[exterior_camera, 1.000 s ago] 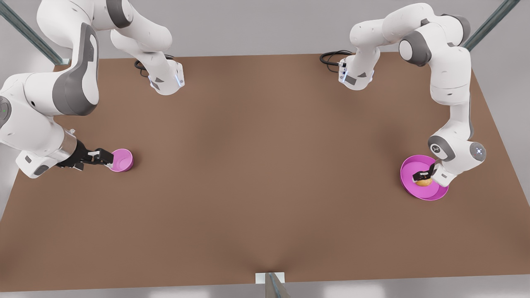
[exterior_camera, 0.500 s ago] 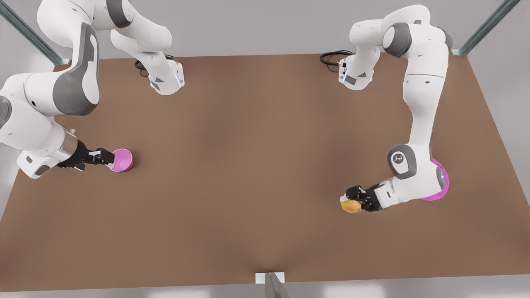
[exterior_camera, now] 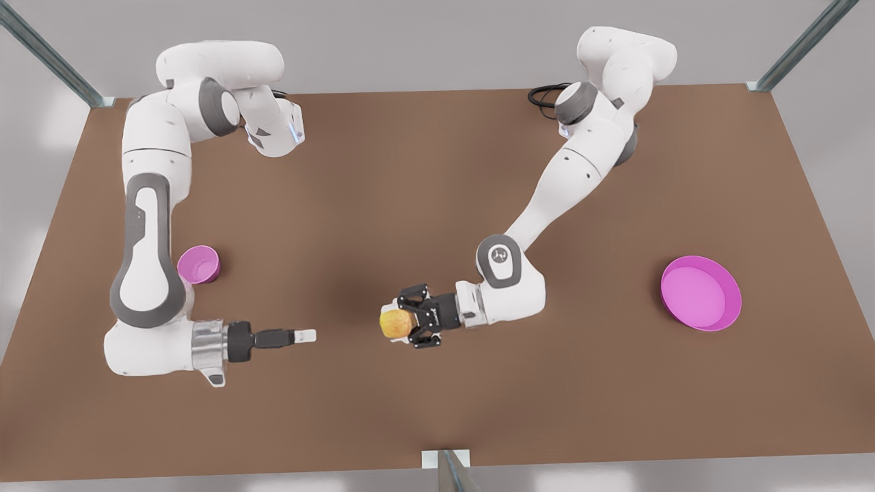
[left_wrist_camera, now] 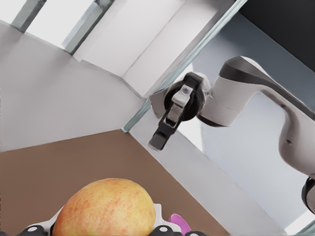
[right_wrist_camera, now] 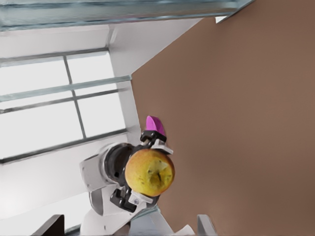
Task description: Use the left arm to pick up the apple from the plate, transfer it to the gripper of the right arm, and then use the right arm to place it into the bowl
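Note:
The yellow-orange apple [exterior_camera: 395, 323] hangs above mid-table, and my left gripper [exterior_camera: 402, 322], the black linkage claw, is shut on it. It looms close in the left wrist view, the apple [left_wrist_camera: 103, 209] at the lower edge. My right gripper [exterior_camera: 305, 335], slim and black with pale tips, points at the apple from the front view's left, a gap away. Its fingers [right_wrist_camera: 206, 224] stand wide apart, open, framing the apple [right_wrist_camera: 149, 172] farther off. The magenta plate [exterior_camera: 711, 325] lies bare at the front view's right. The small pink bowl [exterior_camera: 199, 264] sits at the left, beside the right arm's forearm.
Both arm bases stand at the table's far edge, with a black cable [exterior_camera: 545, 96] coiled by the left arm's base. A metal post [exterior_camera: 448, 468] rises at the near edge. Brown tabletop [exterior_camera: 424, 205] spreads between the arms.
My left gripper has carried the apple off the plate toward the table's middle. The right arm has swung away from the bowl to the near side and now points at the apple.

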`<state>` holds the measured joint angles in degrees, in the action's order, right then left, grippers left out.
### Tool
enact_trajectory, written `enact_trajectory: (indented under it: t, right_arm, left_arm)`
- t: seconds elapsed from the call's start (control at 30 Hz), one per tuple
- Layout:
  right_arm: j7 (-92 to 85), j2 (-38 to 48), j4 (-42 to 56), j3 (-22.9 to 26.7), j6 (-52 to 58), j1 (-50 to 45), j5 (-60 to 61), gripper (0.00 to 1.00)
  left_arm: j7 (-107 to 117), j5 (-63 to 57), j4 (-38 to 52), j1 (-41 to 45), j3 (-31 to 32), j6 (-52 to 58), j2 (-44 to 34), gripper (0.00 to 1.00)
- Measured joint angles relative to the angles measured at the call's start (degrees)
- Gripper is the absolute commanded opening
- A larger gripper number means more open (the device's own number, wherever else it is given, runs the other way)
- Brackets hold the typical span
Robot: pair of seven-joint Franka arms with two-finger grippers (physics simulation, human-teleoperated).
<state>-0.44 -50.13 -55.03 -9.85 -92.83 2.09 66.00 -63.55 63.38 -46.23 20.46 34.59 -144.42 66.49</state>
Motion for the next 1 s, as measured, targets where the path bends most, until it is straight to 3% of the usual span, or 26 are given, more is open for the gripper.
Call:
enact_trajectory:
  t: [1.0]
  right_arm:
    - [-15.76, -3.59, -9.15, -2.76, -1.45, -4.73, 14.67, 1.00]
  left_arm:
    - [-33.00, 2.95, 0.24, 2.48, 2.83, -7.88, 0.08, 0.74]
